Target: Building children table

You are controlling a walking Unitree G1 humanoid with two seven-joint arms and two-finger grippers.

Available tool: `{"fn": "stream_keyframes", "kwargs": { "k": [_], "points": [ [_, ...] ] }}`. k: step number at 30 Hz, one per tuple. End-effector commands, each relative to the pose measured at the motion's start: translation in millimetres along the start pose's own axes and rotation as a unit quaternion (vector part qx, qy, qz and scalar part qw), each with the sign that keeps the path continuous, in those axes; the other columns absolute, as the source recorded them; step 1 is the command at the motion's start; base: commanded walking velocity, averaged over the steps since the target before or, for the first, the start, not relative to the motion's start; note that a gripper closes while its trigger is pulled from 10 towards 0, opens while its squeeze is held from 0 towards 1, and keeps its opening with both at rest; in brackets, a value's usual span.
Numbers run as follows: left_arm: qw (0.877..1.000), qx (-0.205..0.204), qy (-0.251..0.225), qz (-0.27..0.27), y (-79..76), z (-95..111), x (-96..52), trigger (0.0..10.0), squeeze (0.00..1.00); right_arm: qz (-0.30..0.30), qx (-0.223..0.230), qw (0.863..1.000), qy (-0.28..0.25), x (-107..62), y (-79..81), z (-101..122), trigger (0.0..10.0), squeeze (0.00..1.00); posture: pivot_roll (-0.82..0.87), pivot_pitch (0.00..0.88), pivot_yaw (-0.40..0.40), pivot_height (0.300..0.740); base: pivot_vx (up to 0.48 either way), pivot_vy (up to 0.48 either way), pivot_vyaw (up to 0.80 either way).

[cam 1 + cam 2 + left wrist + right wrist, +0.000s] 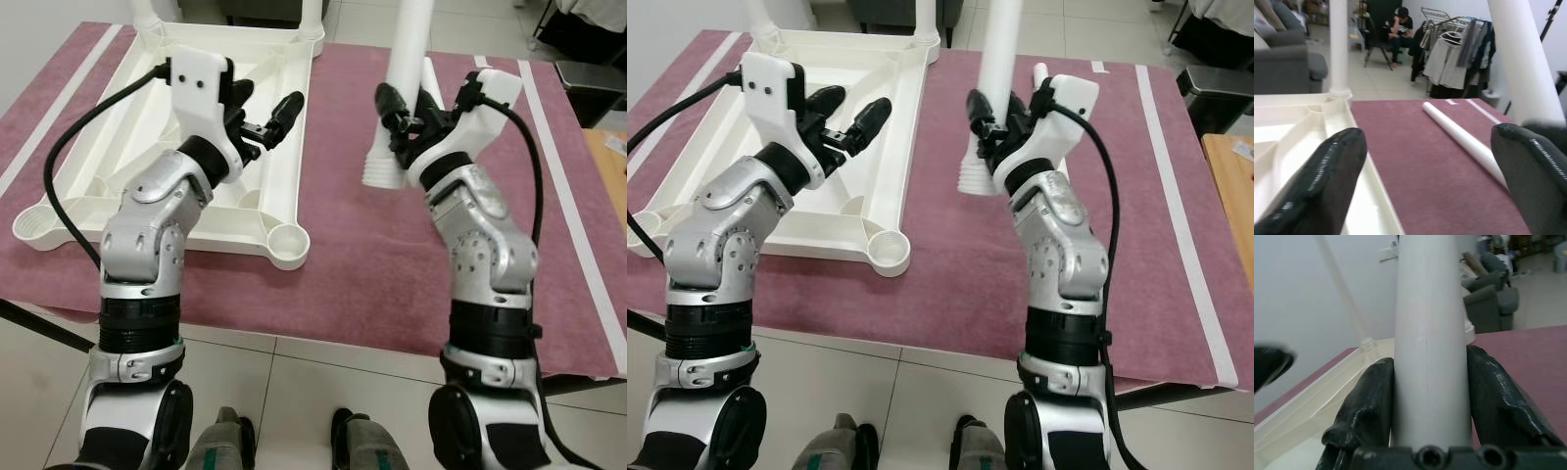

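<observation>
Feet (294,446) of the robot sit lowest in the head views, on pale floor tiles just short of the maroon mat (353,274).

Table leg (402,88): smooth white plastic tube, long axis near vertical, ribbed flared end (380,171) pointing down and hovering well above the mat, upper end running out of frame. It stands to the right of the tabletop. Right gripper (404,113) is pinched on it just above the ribbed end; in the right wrist view both glossy black fingers (1364,411) press flat against the tube's sides.

Tabletop (196,147): cream moulded plastic, lying upside down on the mat, ribbed underside up, round sockets at the corners, nearest one (289,240) unfilled. Two legs (152,15) already stand upright in its far corners. Another loose leg (1462,139) lies flat on the mat beyond the held one, seen from the left wrist.

Left gripper (263,113) hangs over the tabletop's right rail, fingers spread wide, holding nothing.

Mat is a flat fabric with white stripes (578,235) along its edges. Background in the left wrist view: grey sofa (1283,68), clothes rack (1459,49), a seated person (1398,32).
</observation>
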State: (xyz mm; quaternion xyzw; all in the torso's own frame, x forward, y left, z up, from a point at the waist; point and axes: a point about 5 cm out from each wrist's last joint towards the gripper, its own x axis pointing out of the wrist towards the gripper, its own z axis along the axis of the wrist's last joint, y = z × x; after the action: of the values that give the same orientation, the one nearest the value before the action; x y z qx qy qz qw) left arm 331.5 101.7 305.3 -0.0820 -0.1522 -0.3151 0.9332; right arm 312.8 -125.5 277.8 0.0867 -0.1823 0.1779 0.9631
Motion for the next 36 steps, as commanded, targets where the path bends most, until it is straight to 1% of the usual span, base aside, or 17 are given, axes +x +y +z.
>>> {"fn": "stream_keyframes", "kwargs": {
  "k": [1, 2, 3, 5, 7, 11, 12, 13, 16, 20, 22, 28, 29, 30, 31, 32, 36],
  "points": [
    [0.999, -0.017, 0.003, -0.032, -2.0, 0, 0.3, 10.0, 1.00, 0.025, -0.014, 0.999, -0.021, -1.0, 9.8, 8, 10.0, 0.00, -0.05, 0.136, 0.110, 0.740, 0.000, 0.000, 0.00],
    [0.998, -0.038, 0.004, -0.051, -3.5, 2, 3.2, 10.0, 0.63, 0.040, -0.029, 0.999, -0.019, -4.8, 14.3, 6, 10.0, 0.00, -0.06, 0.136, 0.114, 0.740, 0.000, 0.000, 0.00],
    [0.995, -0.058, 0.004, -0.083, -7.2, 4, 6.1, 10.0, 0.00, 0.058, -0.043, 0.997, -0.019, -8.7, 19.1, 4, 10.0, 0.00, -0.06, 0.134, 0.118, 0.740, 0.000, 0.000, 0.00],
    [0.986, -0.084, 0.004, -0.143, -16.4, 7, 10.4, 10.0, 0.00, 0.095, -0.062, 0.993, -0.016, -13.3, 27.9, 1, 10.0, 0.00, -0.06, 0.134, 0.120, 0.740, 0.000, 0.000, 0.00],
    [0.986, -0.084, 0.004, -0.143, -16.4, 7, 10.4, 10.0, 0.00, 0.095, -0.062, 0.993, -0.016, -13.3, 27.9, 1, 10.0, 0.00, -0.06, 0.134, 0.120, 0.740, 0.000, 0.000, 0.00],
    [0.976, -0.117, -0.001, -0.182, -22.3, 12, 13.4, 10.0, 0.00, 0.120, -0.076, 0.990, -0.018, -15.6, 34.0, 0, 10.0, 0.00, -0.06, 0.133, 0.121, 0.740, 0.000, 0.000, 0.00],
    [0.968, -0.142, -0.006, -0.207, -26.0, 15, 13.7, 10.0, 0.00, 0.131, -0.086, 0.988, -0.021, -17.0, 36.9, -1, 10.0, 0.00, -0.06, 0.132, 0.120, 0.740, 0.000, 0.000, 0.00],
    [0.968, -0.142, -0.006, -0.207, -26.0, 15, 13.7, 10.0, 0.00, 0.131, -0.086, 0.988, -0.021, -17.0, 36.9, -1, 10.0, 0.00, -0.06, 0.132, 0.120, 0.740, 0.000, 0.000, 0.00],
    [0.949, -0.175, -0.015, -0.262, -35.6, 22, 10.5, 10.0, 0.00, 0.154, -0.106, 0.982, -0.023, -20.9, 45.0, -5, 10.0, 0.00, -0.06, 0.132, 0.120, 0.740, 0.000, 0.000, 0.00],
    [0.944, -0.192, -0.015, -0.267, -35.8, 22, 10.8, 10.0, 0.00, 0.163, -0.115, 0.980, -0.023, -23.4, 49.1, -6, 10.0, 0.00, -0.06, 0.131, 0.121, 0.740, 0.000, 0.000, 0.00],
    [0.936, -0.210, -0.022, -0.281, -37.7, 25, 9.2, 10.0, 0.00, 0.167, -0.119, 0.978, -0.020, -25.1, 50.8, -9, 10.0, 0.00, -0.06, 0.132, 0.123, 0.740, 0.000, 0.000, 0.00],
    [0.939, -0.217, -0.010, -0.267, -36.2, 21, 11.6, 10.0, 0.00, 0.173, -0.120, 0.977, -0.022, -25.5, 52.3, -9, 10.0, 0.00, -0.06, 0.132, 0.123, 0.740, 0.000, 0.000, 0.00],
    [0.940, -0.220, -0.008, -0.259, -34.6, 21, 12.6, 6.3, 0.00, 0.174, -0.121, 0.977, -0.023, -25.6, 52.5, -9, 10.0, 0.00, -0.06, 0.133, 0.123, 0.740, 0.000, 0.000, 0.00],
    [0.942, -0.224, -0.004, -0.250, -33.2, 20, 13.8, 1.4, 0.00, 0.176, -0.122, 0.977, -0.023, -26.0, 53.1, -9, 10.0, 0.00, -0.06, 0.133, 0.123, 0.740, 0.000, 0.000, 0.00],
    [0.942, -0.224, -0.004, -0.250, -33.2, 20, 13.8, 1.4, 0.00, 0.176, -0.122, 0.977, -0.023, -26.0, 53.1, -9, 10.0, 0.00, -0.06, 0.133, 0.123, 0.740, 0.000, 0.000, 0.00],
    [0.943, -0.229, 0.003, -0.240, -32.1, 17, 15.1, 0.0, 0.00, 0.179, -0.124, 0.976, -0.024, -26.8, 54.3, -10, 10.0, 0.00, -0.06, 0.133, 0.123, 0.740, 0.000, 0.000, 0.00],
    [0.943, -0.230, 0.005, -0.241, -33.3, 16, 14.2, 0.0, 0.00, 0.181, -0.126, 0.975, -0.023, -27.2, 55.3, -11, 10.0, 0.00, -0.05, 0.134, 0.123, 0.740, 0.000, 0.000, 0.00]
  ]
}}
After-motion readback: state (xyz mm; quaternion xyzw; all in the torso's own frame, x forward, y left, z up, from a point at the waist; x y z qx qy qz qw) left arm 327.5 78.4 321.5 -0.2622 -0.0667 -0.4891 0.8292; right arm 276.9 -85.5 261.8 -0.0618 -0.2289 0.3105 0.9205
